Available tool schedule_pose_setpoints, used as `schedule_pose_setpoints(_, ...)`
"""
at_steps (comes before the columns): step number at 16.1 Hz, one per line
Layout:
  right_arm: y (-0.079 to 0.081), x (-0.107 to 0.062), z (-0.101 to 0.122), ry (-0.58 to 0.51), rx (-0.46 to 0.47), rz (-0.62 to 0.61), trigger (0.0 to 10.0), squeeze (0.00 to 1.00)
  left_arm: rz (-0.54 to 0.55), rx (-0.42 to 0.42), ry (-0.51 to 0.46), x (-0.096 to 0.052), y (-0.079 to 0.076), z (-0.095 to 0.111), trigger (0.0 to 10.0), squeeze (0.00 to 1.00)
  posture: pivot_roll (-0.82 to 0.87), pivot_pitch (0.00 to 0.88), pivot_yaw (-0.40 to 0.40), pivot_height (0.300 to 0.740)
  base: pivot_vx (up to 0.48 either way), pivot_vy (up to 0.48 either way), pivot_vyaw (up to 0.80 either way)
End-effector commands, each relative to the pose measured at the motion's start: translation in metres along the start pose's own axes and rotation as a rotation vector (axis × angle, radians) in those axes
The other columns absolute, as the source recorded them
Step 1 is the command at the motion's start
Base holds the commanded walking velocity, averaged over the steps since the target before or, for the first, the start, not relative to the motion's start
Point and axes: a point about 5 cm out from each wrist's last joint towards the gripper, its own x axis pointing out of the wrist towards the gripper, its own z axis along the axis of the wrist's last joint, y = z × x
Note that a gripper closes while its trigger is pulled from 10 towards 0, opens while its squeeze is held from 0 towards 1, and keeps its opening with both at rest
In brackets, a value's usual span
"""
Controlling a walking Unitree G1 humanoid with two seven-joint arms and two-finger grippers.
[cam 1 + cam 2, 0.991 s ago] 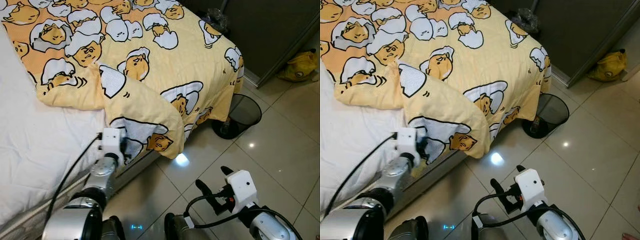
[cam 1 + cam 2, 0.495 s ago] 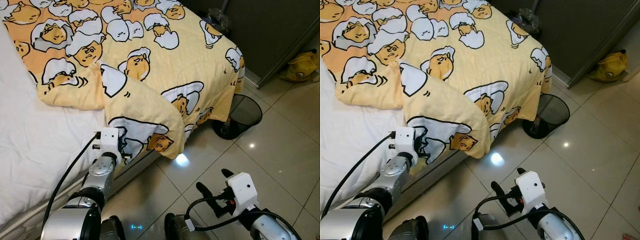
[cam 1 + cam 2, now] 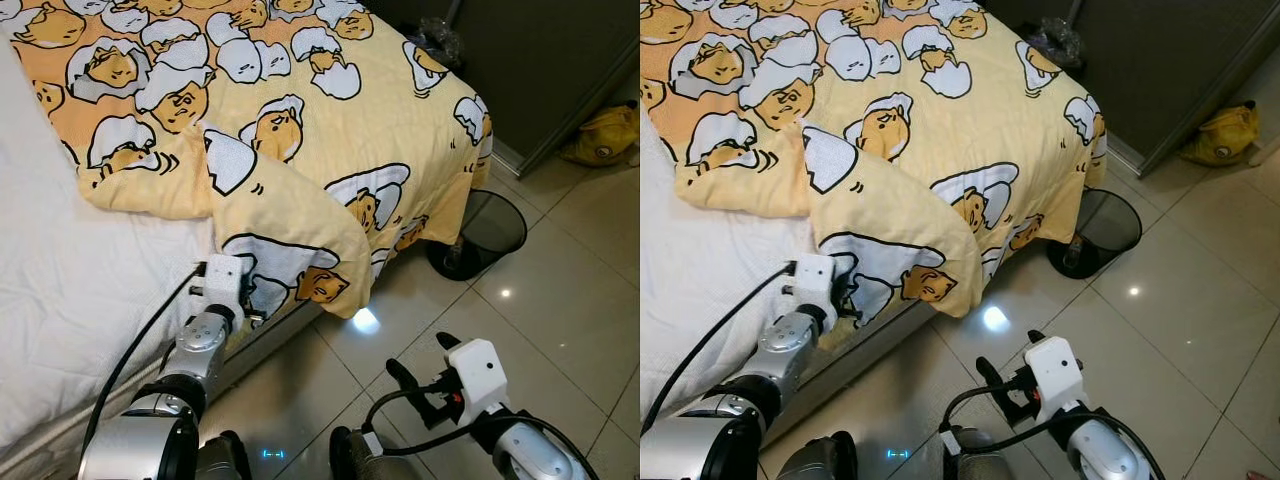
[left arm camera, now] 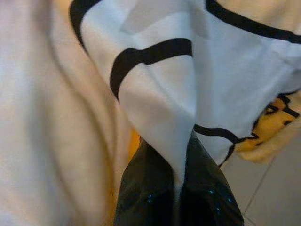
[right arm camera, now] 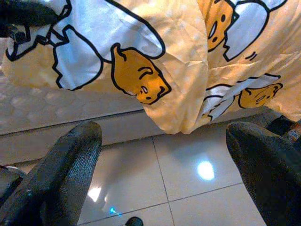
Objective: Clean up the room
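Observation:
A yellow blanket [image 3: 300, 150] printed with egg cartoons lies across the bed, one folded corner hanging over the side toward the floor. My left gripper [image 3: 246, 302] is at that hanging fold by the mattress edge. In the left wrist view the gripper [image 4: 181, 155] is shut on the blanket [image 4: 155, 84], a ridge of cloth pinched between the black fingers [image 4: 146, 188]. My right gripper [image 3: 420, 356] hovers open over the floor tiles beside the bed, holding nothing. Its wrist view looks between wide-apart fingers [image 5: 61, 174] at the hanging blanket corner [image 5: 141, 80].
The white mattress sheet [image 3: 70, 270] is bare on the left. A black mesh bin [image 3: 482, 232] stands on the tiles at the bed's corner. A dark wardrobe [image 3: 540, 60] rises behind it, with a yellow bag [image 3: 605, 135] at its foot. A black plastic bag [image 3: 435, 40] sits at the bed's far corner.
Hardly anything differs. The left gripper stays pinched on the blanket's hanging fold, and the right gripper has drifted slightly to the left over the floor.

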Motion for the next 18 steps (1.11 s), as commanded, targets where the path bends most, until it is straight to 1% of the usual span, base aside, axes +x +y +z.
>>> schedule_pose_setpoints(1, -0.001, -0.002, -0.005, 0.028, 0.007, -0.007, 10.0, 0.0, -0.046, 0.034, 0.034, -0.002, -0.006, -0.007, 10.0, 0.0, -0.32, 0.195, -0.068, 0.74, 0.0, 0.0, 0.0)
schedule_pose_setpoints(2, -0.001, -0.001, -0.004, 0.028, 0.007, -0.007, 10.0, 0.0, -0.058, 0.052, 0.02, -0.003, -0.005, -0.007, 10.0, 0.0, -0.32, 0.194, -0.066, 0.74, 0.0, 0.0, 0.0)
schedule_pose_setpoints(4, -0.001, -0.001, -0.004, 0.029, 0.006, -0.004, 10.0, 0.0, -0.035, 0.081, 0.026, -0.005, 0.005, -0.008, 10.0, 0.0, -0.32, 0.195, -0.064, 0.74, 0.0, 0.0, 0.0)
schedule_pose_setpoints(6, 0.001, 0.001, -0.004, 0.029, 0.008, 0.0, 10.0, 0.0, -0.031, 0.064, 0.026, -0.006, 0.011, -0.009, 10.0, 0.0, -0.31, 0.192, -0.062, 0.74, 0.0, 0.0, 0.0)
schedule_pose_setpoints(7, 0.002, 0.001, -0.004, 0.029, 0.009, 0.003, 10.0, 0.0, -0.032, 0.074, 0.021, -0.007, 0.012, -0.009, 10.0, 0.0, -0.31, 0.192, -0.061, 0.74, 0.0, 0.0, 0.0)
schedule_pose_setpoints(8, 0.002, 0.002, -0.004, 0.03, 0.009, 0.005, 10.0, 0.0, -0.033, 0.08, 0.02, -0.007, 0.012, -0.01, 10.0, 0.0, -0.31, 0.191, -0.061, 0.74, 0.0, 0.0, 0.0)
schedule_pose_setpoints(9, 0.003, 0.002, -0.004, 0.032, 0.009, 0.01, 10.0, 0.0, -0.026, 0.061, 0.023, -0.008, 0.013, -0.011, 10.0, 0.0, -0.3, 0.19, -0.06, 0.74, 0.0, 0.0, 0.0)
schedule_pose_setpoints(12, 0.002, 0.003, -0.005, 0.034, 0.01, 0.013, 10.0, 0.0, -0.013, 0.045, 0.021, -0.008, 0.013, -0.012, 10.0, 0.0, -0.3, 0.188, -0.059, 0.74, 0.0, 0.0, 0.0)
schedule_pose_setpoints(13, 0.002, 0.003, -0.005, 0.036, 0.01, 0.014, 10.0, 0.0, -0.006, 0.003, 0.018, -0.008, 0.013, -0.012, 10.0, 0.0, -0.3, 0.188, -0.059, 0.74, 0.0, 0.0, 0.0)
schedule_pose_setpoints(14, 0.002, 0.003, -0.006, 0.039, 0.01, 0.016, 10.0, 0.0, -0.003, -0.005, 0.012, -0.008, 0.014, -0.011, 10.0, 0.0, -0.3, 0.19, -0.06, 0.74, 0.0, 0.0, 0.0)
schedule_pose_setpoints(15, 0.002, 0.003, -0.007, 0.043, 0.01, 0.02, 10.0, 0.0, -0.009, -0.002, 0.013, -0.007, 0.012, -0.011, 10.0, 0.0, -0.3, 0.19, -0.062, 0.74, 0.0, 0.0, 0.0)
schedule_pose_setpoints(18, 0.001, 0.002, -0.008, 0.046, 0.009, 0.024, 10.0, 0.0, -0.01, 0.012, 0.018, -0.008, 0.011, -0.012, 10.0, 0.0, -0.3, 0.19, -0.061, 0.74, -0.321, 0.0, 0.0)
